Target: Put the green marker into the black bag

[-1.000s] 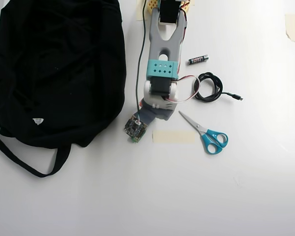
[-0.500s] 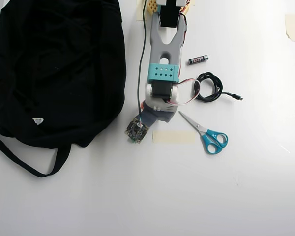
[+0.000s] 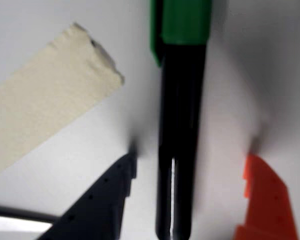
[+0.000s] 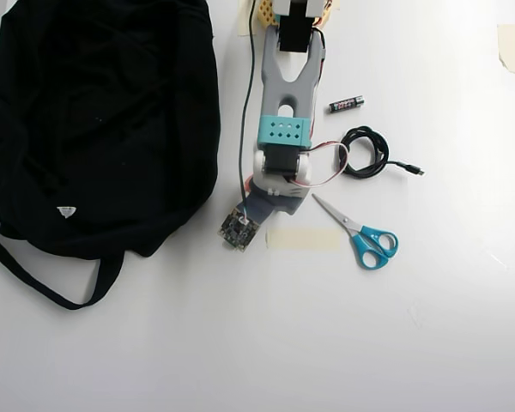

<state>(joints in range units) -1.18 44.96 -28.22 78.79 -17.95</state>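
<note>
Wrist view: green marker (image 3: 179, 125) lying lengthwise on white surface (image 3: 225, 100), green cap far, between spread pincer (image 3: 190, 170) fingers, dark left, orange right, neither touching it; tape strip (image 3: 45, 105) at left. Overhead view: marker hidden under arm (image 4: 285, 146); black bag (image 4: 94, 120) left, apart from arm; scissors (image 4: 360, 233), coiled cable (image 4: 365, 154), battery (image 4: 346, 104) right.

The arm (image 4: 285, 129) hides the green marker in the overhead view.
</note>
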